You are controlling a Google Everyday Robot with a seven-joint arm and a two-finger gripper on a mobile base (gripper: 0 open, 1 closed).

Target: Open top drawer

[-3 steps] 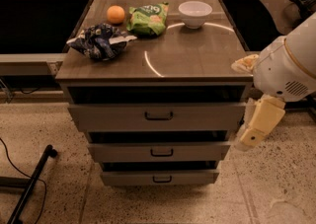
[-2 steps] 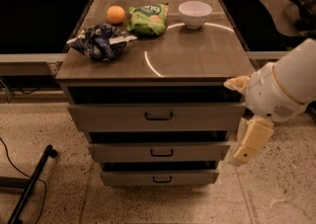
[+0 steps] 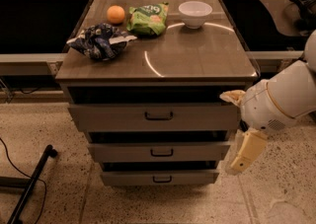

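The top drawer is the widest, tallest grey-beige front of the cabinet, with a small dark pull handle at its centre and a dark gap above it. Two narrower drawers, the middle one and the bottom one, sit below it. My gripper hangs at the end of the white arm, just off the cabinet's right side. It is level with the top and middle drawers, right of the handle and apart from it.
On the cabinet top lie an orange, a green snack bag, a white bowl and a crumpled dark blue bag. A dark pole and cable lie on the speckled floor at the left.
My arm and gripper have moved down. The drawers and the things on top have not moved.
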